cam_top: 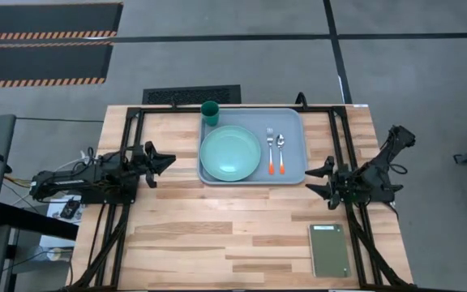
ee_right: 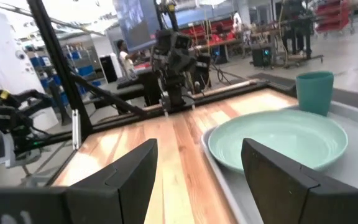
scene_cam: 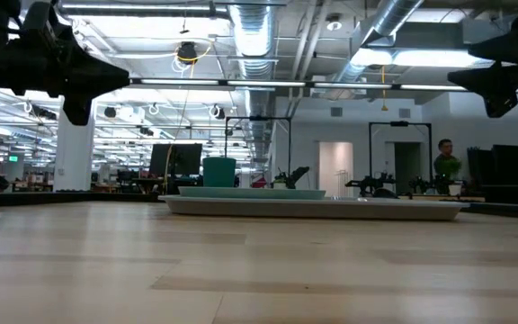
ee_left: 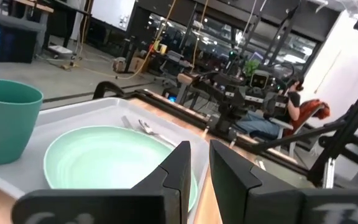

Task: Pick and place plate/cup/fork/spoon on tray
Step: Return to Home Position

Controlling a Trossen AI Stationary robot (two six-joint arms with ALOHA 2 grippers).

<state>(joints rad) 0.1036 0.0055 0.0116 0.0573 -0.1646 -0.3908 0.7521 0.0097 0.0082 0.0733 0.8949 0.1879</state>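
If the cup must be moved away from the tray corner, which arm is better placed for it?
Probably the left: the cup stands at the tray's far-left corner, nearer the left gripper than the right gripper.

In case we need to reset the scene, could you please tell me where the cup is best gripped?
Grip the cup across its rim or upper wall, coming straight down from above. It stands upright with its mouth open upward in the far left corner of the tray, and the plate sits close beside it, so a side approach looks crowded. The left end effector is probably nearer.
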